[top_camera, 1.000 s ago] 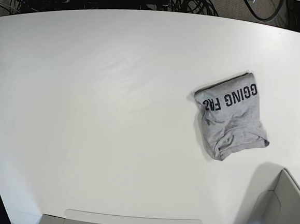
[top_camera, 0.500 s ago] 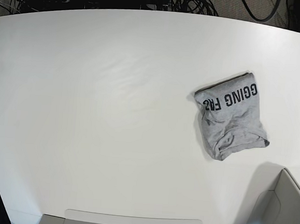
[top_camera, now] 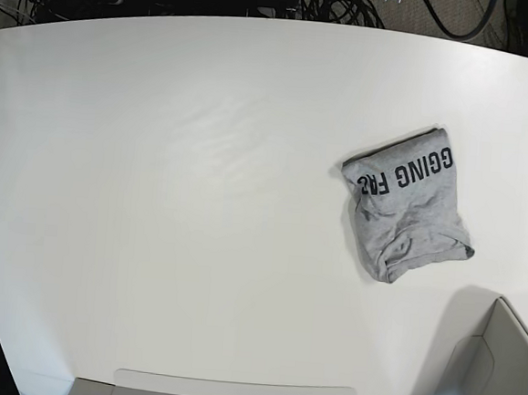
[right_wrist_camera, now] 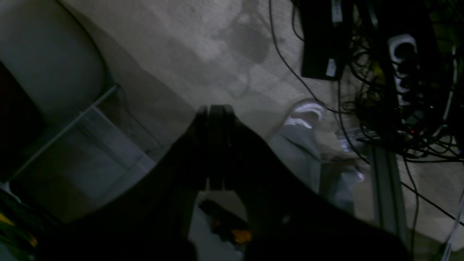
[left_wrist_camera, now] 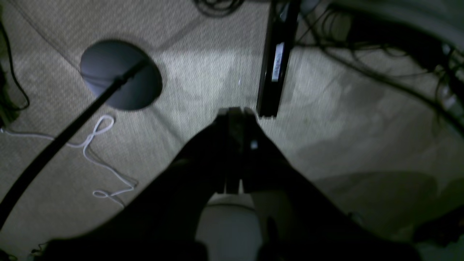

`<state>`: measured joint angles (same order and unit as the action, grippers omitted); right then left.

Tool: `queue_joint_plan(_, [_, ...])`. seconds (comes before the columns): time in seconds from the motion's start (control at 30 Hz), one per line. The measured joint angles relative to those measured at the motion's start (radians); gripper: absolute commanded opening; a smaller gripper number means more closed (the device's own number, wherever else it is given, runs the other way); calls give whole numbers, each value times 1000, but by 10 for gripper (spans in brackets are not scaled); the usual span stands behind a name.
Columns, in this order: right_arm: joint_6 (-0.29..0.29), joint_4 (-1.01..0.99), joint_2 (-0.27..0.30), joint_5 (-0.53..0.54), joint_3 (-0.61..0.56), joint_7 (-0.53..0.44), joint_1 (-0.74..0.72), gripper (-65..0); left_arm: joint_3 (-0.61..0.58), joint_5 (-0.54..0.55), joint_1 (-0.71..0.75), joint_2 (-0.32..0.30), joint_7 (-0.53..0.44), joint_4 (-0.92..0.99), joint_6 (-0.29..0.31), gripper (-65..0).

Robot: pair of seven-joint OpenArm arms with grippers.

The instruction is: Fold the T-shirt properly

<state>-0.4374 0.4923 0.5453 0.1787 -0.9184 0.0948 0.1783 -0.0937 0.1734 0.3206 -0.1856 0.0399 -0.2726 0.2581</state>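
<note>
The heather-grey T-shirt (top_camera: 407, 205) lies folded into a small bundle on the right part of the white table (top_camera: 201, 183) in the base view, with dark block lettering showing on its far edge. Only small parts of the arms show at the top edge of the base view. In the left wrist view my left gripper (left_wrist_camera: 235, 110) is shut and empty, pointing at carpeted floor. In the right wrist view my right gripper (right_wrist_camera: 214, 108) is shut and empty, also over the floor. The T-shirt shows in neither wrist view.
A grey box (top_camera: 497, 376) stands at the table's front right corner and a grey tray edge (top_camera: 230, 392) at the front. Cables (top_camera: 343, 2) lie behind the table. The wrist views show carpet, a round stand base (left_wrist_camera: 119, 74), cables and a power strip (right_wrist_camera: 402, 54).
</note>
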Motion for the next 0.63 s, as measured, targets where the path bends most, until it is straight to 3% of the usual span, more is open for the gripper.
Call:
queue_joint_plan(0.23, [0, -56, -7, 0, -248, -17, -64, -650, 4, -1, 21, -10, -50, 18, -4, -650])
queue_joint_plan(0.5, [0, -276, -123, -1, -483, -13, -123, -650, 2, -1, 3, 34, -72, 14, 3, -650])
queue_joint_plan(0.63, [0, -303, -139, 0, -540, -14, -122, -650, 2, -1, 9, 24, -71, 16, -5, -650])
